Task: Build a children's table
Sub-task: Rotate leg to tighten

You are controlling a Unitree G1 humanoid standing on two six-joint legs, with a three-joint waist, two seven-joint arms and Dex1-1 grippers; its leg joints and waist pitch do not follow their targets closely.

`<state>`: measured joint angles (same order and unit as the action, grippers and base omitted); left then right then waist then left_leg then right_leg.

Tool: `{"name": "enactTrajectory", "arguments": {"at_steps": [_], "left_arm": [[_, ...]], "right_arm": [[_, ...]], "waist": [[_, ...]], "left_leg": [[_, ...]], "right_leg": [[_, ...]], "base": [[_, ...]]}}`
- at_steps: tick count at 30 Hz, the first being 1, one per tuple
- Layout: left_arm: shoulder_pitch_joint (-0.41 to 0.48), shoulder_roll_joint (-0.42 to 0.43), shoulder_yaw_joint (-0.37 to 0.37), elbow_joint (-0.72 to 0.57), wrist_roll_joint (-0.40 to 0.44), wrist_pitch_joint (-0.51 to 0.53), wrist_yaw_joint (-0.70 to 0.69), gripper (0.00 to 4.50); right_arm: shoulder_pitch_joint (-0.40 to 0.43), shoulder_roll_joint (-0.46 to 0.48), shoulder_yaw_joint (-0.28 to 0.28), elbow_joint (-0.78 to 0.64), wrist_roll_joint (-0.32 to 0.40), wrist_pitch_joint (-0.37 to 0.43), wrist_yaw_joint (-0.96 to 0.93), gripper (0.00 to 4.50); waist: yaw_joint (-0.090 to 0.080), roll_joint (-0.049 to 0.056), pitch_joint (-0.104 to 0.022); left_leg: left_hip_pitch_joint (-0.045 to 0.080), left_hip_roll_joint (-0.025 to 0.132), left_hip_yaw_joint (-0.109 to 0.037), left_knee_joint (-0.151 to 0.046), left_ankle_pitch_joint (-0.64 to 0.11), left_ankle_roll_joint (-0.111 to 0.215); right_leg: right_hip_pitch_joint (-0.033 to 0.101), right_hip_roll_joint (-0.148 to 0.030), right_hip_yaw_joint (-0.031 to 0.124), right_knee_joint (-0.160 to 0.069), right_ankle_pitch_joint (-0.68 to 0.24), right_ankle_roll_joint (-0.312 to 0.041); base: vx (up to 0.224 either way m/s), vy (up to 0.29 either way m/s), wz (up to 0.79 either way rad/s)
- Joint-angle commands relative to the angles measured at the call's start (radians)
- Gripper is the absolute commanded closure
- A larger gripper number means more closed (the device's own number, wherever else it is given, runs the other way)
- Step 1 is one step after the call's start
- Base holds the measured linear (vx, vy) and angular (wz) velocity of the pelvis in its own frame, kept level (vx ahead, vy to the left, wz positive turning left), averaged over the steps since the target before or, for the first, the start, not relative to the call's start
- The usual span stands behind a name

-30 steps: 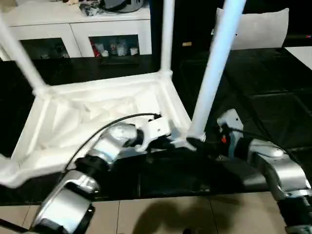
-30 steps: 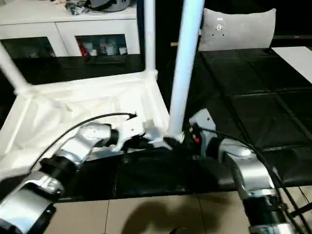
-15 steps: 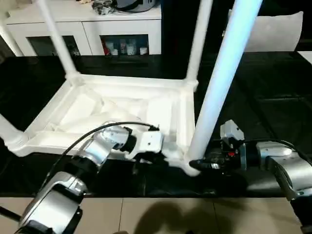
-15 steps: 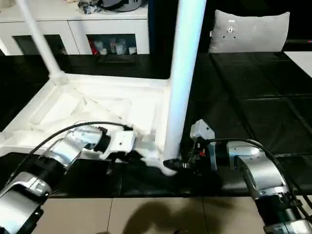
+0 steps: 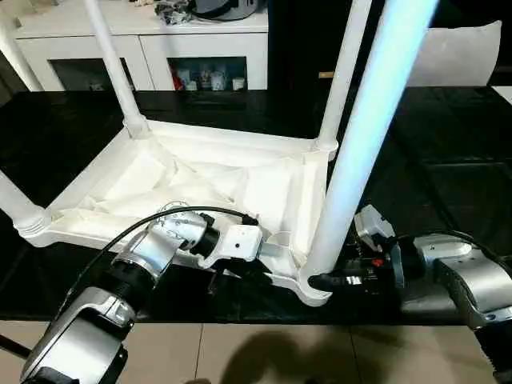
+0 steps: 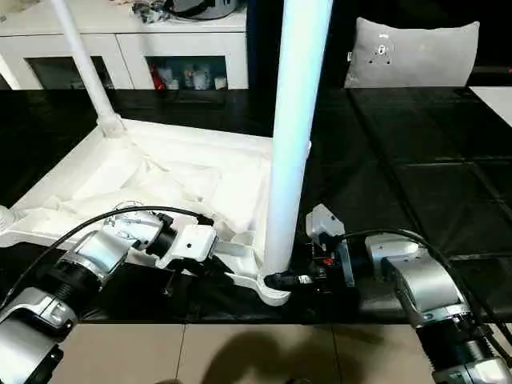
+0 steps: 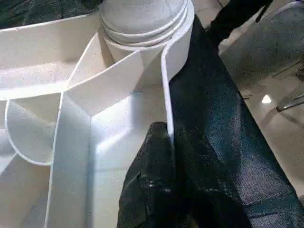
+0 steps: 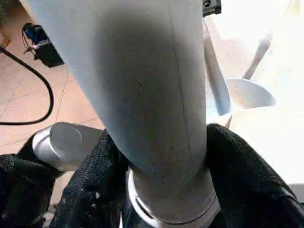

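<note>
Left jaws pinching table rim | right jaws around leg base

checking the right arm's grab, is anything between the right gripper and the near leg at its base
Nothing visible. The right gripper has a black finger on each side of the near leg just above its corner socket, with no object between the fingers and the tube.

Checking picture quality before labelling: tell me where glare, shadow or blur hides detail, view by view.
Left eye view: the near leg is washed pale blue by light, the table's ribbed underside glares white. Right eye view: a shadow lies on the floor tiles. Right wrist view: the leg looms close, soft and shaded. Left wrist view: the rim looks sharp.
</note>
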<state>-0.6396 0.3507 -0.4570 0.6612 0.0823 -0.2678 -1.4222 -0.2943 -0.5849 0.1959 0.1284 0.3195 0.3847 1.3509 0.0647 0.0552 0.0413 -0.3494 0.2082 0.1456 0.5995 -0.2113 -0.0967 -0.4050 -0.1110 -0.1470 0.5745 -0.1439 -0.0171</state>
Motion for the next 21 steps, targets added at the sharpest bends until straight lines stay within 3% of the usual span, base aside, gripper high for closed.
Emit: {"name": "enactTrajectory", "arguments": {"at_steps": [1,4,5,8,9,11,13,14,15,16,17,18,19,21], "left_arm": [[0.001,-0.011,-0.033,-0.017,0.019,0.01,-0.014,4.5],[-0.002,-0.029,-0.015,-0.018,0.014,0.066,0.025,4.5],[-0.007,-0.049,0.002,-0.024,0.009,0.133,0.068,4.5],[-0.012,-0.067,0.015,-0.028,0.01,0.194,0.109,4.5],[-0.028,-0.105,0.037,-0.014,0.011,0.248,0.185,4.5],[-0.048,-0.139,0.056,0.009,0.015,0.297,0.258,4.5],[-0.067,-0.18,0.067,0.034,0.029,0.342,0.337,4.5],[-0.07,-0.19,0.069,0.038,0.031,0.352,0.353,4.5],[-0.075,-0.211,0.074,0.045,0.034,0.375,0.387,4.5],[-0.079,-0.226,0.078,0.05,0.037,0.389,0.412,4.5],[-0.087,-0.261,0.087,0.058,0.043,0.414,0.472,4.5],[-0.087,-0.261,0.087,0.058,0.043,0.414,0.472,4.5],[-0.091,-0.276,0.09,0.063,0.048,0.42,0.499,4.5],[-0.098,-0.307,0.102,0.068,0.059,0.44,0.547,4.5]], "right_arm": [[0.014,0.021,0.001,-0.04,0.052,0.034,-0.004,2.34],[0.028,0.039,-0.009,-0.062,0.061,0.049,-0.037,2.38],[0.035,0.072,-0.025,-0.073,0.055,0.07,-0.108,2.39],[0.033,0.107,-0.036,-0.071,0.038,0.097,-0.186,2.42],[0.014,0.166,-0.04,-0.031,-0.038,0.093,-0.34,2.42],[-0.014,0.223,-0.055,0.012,-0.09,0.123,-0.479,2.43],[-0.056,0.292,-0.081,0.062,-0.134,0.164,-0.64,2.45],[-0.064,0.307,-0.085,0.071,-0.143,0.169,-0.671,2.48],[-0.081,0.337,-0.092,0.087,-0.162,0.174,-0.732,2.49],[-0.092,0.357,-0.096,0.098,-0.175,0.174,-0.773,2.49],[-0.114,0.409,-0.106,0.124,-0.195,0.17,-0.861,2.49],[-0.114,0.409,-0.106,0.124,-0.195,0.17,-0.861,2.49],[-0.12,0.43,-0.108,0.135,-0.201,0.157,-0.894,2.49],[-0.121,0.476,-0.12,0.144,-0.193,0.137,-0.917,2.49]], "waist": [[-0.002,-0.026,-0.065],[-0.002,-0.025,-0.064],[-0.003,-0.02,-0.062],[-0.012,-0.023,-0.057],[-0.015,-0.018,-0.055],[-0.043,-0.019,-0.049],[-0.068,-0.018,-0.047],[-0.086,-0.008,-0.048],[-0.096,0.0,-0.049],[-0.116,-0.003,-0.048],[-0.13,0.005,-0.048],[-0.141,0.007,-0.045],[-0.155,0.007,-0.045],[-0.172,0.004,-0.044]], "left_leg": [[-0.014,0.015,0.016,-0.068,-0.144,0.098],[-0.012,0.014,0.017,-0.068,-0.153,0.09],[-0.013,0.013,0.016,-0.069,-0.159,0.088],[-0.008,0.006,0.016,-0.069,-0.194,0.067],[-0.006,0.003,0.015,-0.068,-0.211,0.058],[-0.008,-0.008,0.011,-0.062,-0.259,0.03],[-0.01,-0.011,0.002,-0.057,-0.317,0.03],[-0.003,-0.011,0.001,-0.055,-0.342,0.029],[-0.005,-0.011,-0.004,-0.056,-0.354,0.029],[-0.016,-0.005,-0.01,-0.06,-0.377,0.029],[-0.005,0.002,-0.015,-0.064,-0.413,0.037],[-0.003,0.006,-0.018,-0.068,-0.438,0.039],[-0.002,0.008,-0.024,-0.073,-0.476,0.042],[0.001,0.003,-0.024,-0.073,-0.488,0.044]], "right_leg": [[0.068,-0.037,0.052,-0.073,-0.384,-0.129],[0.067,-0.038,0.051,-0.077,-0.407,-0.122],[0.066,-0.036,0.05,-0.077,-0.419,-0.12],[0.062,-0.034,0.043,-0.09,-0.493,-0.094],[0.06,-0.034,0.04,-0.097,-0.532,-0.076],[0.055,-0.029,0.02,-0.11,-0.617,-0.032],[0.058,-0.029,0.002,-0.126,-0.665,0.009],[0.053,-0.03,-0.006,-0.135,-0.667,0.013],[0.059,-0.03,-0.013,-0.137,-0.658,0.016],[0.068,-0.03,-0.021,-0.138,-0.638,0.023],[0.07,-0.033,-0.029,-0.146,-0.614,0.018],[0.071,-0.033,-0.033,-0.148,-0.605,0.013],[0.079,-0.034,-0.037,-0.15,-0.591,0.017],[0.075,-0.04,-0.034,-0.153,-0.594,0.005]], "base": [[0.0,0.0,0.0],[0.0,0.0,0.0],[0.0,0.0,0.0],[0.0,0.0,0.0],[0.0,0.0,0.0],[0.0,0.0,0.0],[0.0,0.0,0.0],[0.0,0.0,0.0],[0.0,0.0,0.0],[0.0,0.0,0.0],[0.0,0.0,0.0],[0.0,0.0,0.0],[0.0,0.0,0.0],[0.0,0.0,0.0]]}}
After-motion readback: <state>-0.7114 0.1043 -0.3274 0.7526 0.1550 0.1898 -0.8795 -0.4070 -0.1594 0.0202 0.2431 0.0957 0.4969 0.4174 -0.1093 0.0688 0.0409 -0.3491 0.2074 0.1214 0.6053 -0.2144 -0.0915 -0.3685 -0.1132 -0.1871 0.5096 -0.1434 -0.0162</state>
